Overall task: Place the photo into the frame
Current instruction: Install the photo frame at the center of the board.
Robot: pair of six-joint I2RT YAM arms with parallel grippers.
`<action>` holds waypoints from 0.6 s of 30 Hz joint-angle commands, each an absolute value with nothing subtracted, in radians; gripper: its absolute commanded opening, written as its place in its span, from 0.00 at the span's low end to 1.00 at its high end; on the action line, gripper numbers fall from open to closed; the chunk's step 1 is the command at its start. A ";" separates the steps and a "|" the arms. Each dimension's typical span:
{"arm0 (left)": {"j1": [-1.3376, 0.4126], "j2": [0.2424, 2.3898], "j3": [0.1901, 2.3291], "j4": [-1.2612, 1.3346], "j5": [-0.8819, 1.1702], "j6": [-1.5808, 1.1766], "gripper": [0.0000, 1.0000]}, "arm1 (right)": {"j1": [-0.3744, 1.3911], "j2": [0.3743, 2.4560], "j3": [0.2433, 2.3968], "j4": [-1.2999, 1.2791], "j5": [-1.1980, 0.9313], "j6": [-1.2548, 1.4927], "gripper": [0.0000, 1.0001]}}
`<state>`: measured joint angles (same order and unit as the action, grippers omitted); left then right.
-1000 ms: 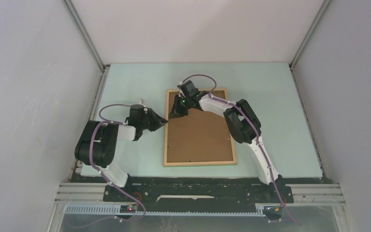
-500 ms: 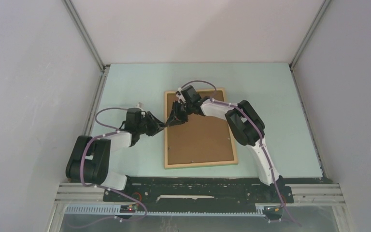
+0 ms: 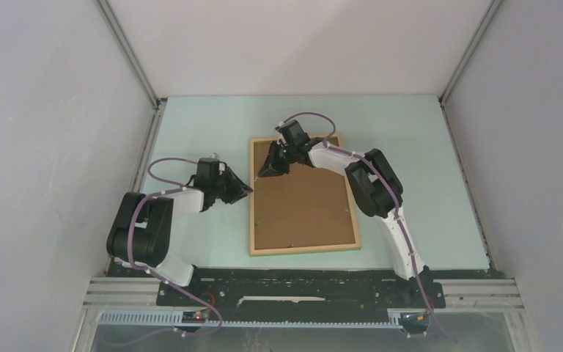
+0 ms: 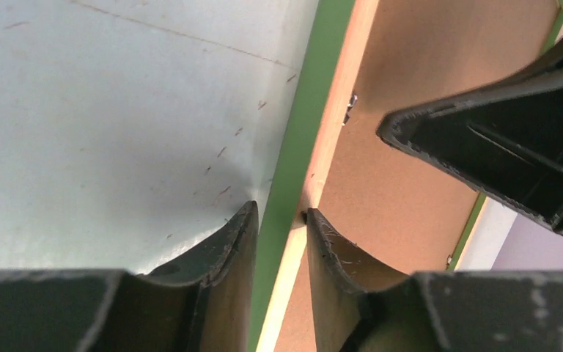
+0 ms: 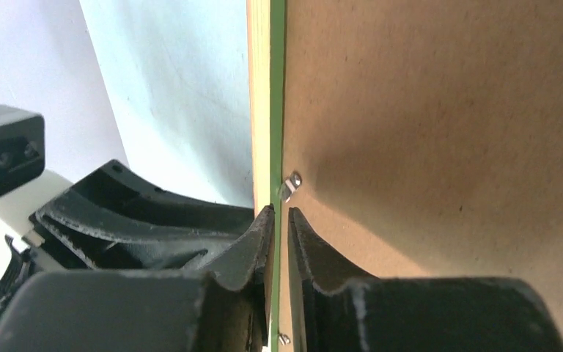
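Frame (image 3: 304,249) lies back-up on table (image 3: 205,132), brown backing board (image 3: 300,209) inside; left gripper (image 4: 280,216) straddles its left rail, part-open, hold unclear; right gripper (image 5: 280,213) hovers nearly shut over the green lip beside 1 metal tab (image 5: 291,183)

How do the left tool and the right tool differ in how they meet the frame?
The left tool points in from outside the frame, while the right tool reaches over the backing board. The left tool's fingers stand wider, astride the whole rail; the right tool's nearly meet over its thin green strip. Both sit at one long rail.
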<state>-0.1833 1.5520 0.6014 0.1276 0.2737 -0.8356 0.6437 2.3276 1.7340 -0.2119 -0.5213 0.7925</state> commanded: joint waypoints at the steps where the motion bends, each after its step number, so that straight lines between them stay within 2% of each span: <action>1: -0.201 1.584 0.624 0.112 0.256 -0.803 0.32 | 0.661 2.372 1.799 -0.247 -0.479 0.805 0.18; 8: -0.209 1.584 0.603 0.121 0.257 -0.805 0.18 | 0.682 2.416 1.844 -0.326 -0.408 0.791 0.14; 18: -0.213 1.568 0.594 0.124 0.267 -0.804 0.11 | 0.738 2.476 1.999 -0.572 -0.183 0.708 0.11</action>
